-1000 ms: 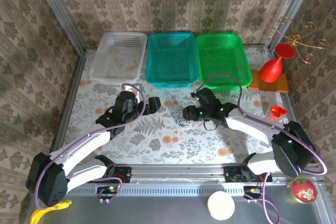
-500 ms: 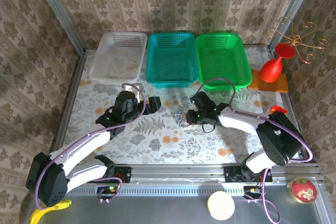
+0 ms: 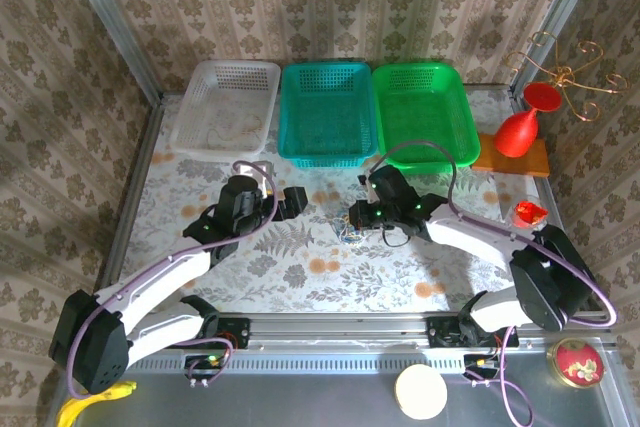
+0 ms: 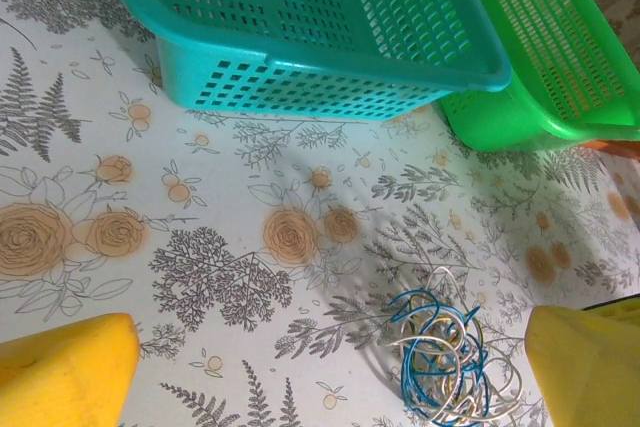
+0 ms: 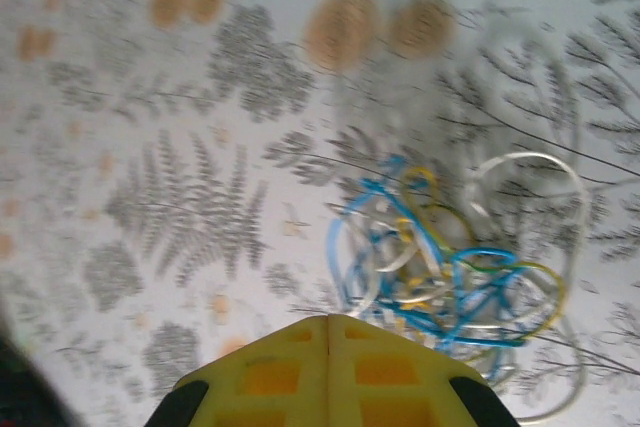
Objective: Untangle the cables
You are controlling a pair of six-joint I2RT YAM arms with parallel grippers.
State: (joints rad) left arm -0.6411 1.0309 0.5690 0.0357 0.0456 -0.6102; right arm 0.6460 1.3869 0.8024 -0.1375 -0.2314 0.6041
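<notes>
The cables are a small tangle of blue, white and yellow cords lying on the floral tablecloth at the table's middle. In the left wrist view the cables sit low and right, close to the right yellow finger. My left gripper is open, a little left of the tangle and apart from it. My right gripper is shut, its yellow tips pressed together at the near edge of the cables. I cannot tell whether a strand is pinched between them.
Three baskets stand in a row at the back: white, teal and green. A red glass stands on a wooden board at the back right. In the left wrist view, the teal basket is close ahead.
My right gripper has closed at the tangle and its arm has shifted slightly. The left arm has stayed still with its jaws open.
</notes>
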